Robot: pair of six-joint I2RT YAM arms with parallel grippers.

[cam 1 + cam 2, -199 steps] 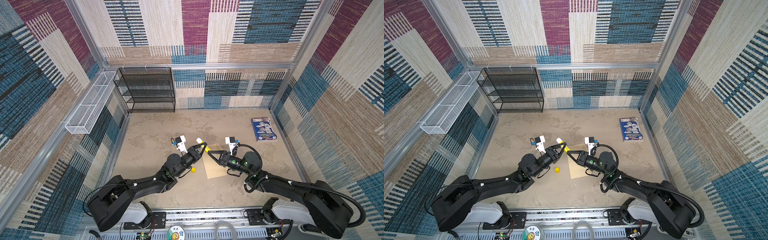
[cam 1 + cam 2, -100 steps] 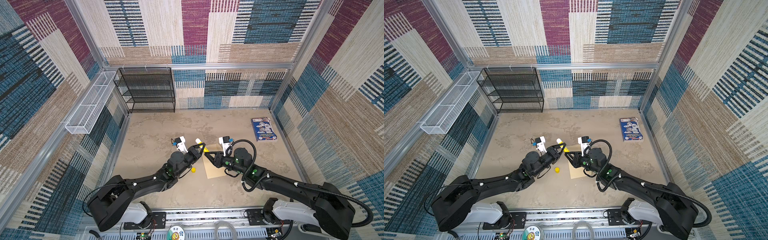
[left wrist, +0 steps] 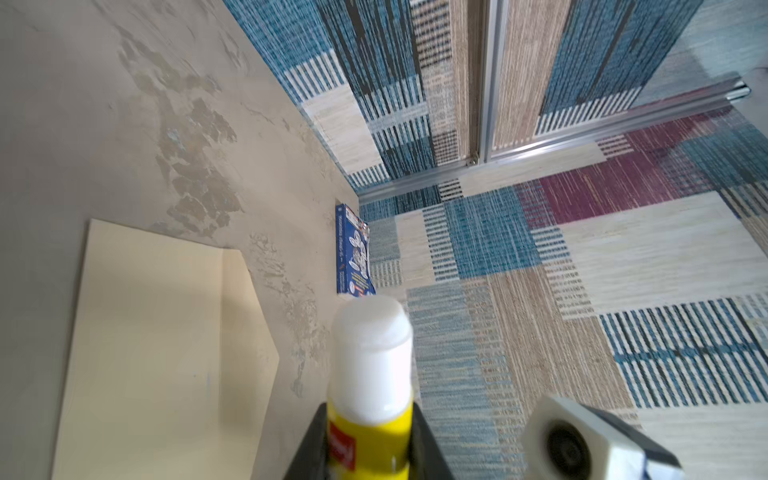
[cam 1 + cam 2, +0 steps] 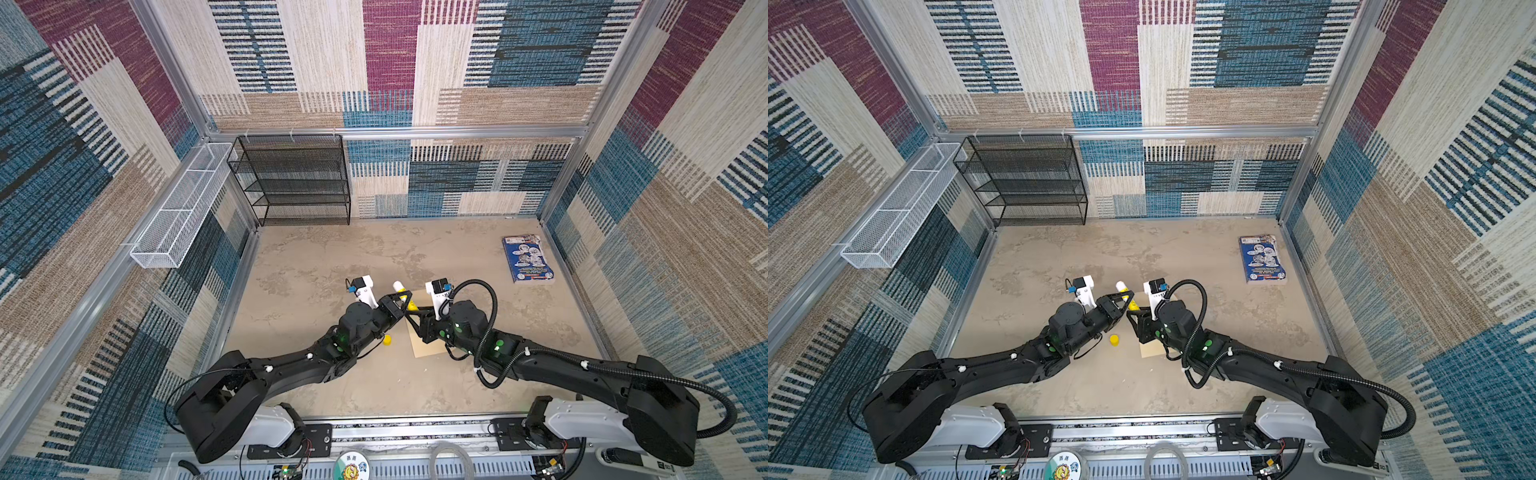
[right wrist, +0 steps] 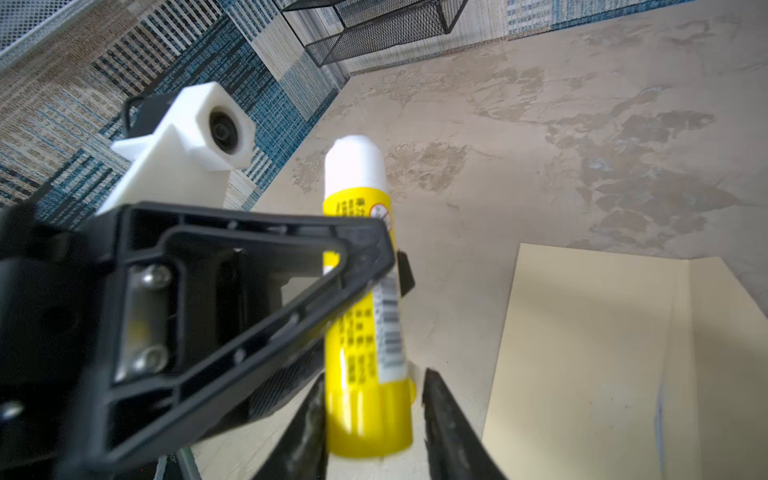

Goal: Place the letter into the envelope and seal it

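Both arms met over the middle of the table (image 4: 324, 257). The left gripper (image 3: 370, 415) was clamped on the yellow barrel of a glue stick (image 5: 357, 353), a jaw pressed to each side and the white end projecting beyond the tips. The right gripper (image 5: 376, 392) stood astride the stick's base with its jaws parted. One jaw lay against the barrel and the other showed a clear gap (no grip evident).

The envelope (image 4: 428, 348) lay flat on the table beneath the right gripper, with its near edge showing past the wrist. Its flap (image 3: 247, 324) was open and flat on the surface, with a straight crease.

A yellow cap (image 4: 387, 340) sat on the table near the envelope's left edge, not touching it. Bare surface ran from the grippers to the black mesh shelf (image 4: 299, 178) at the far wall. A blue booklet (image 4: 528, 259) lay near the far right corner, close to the side wall and well apart from the envelope.
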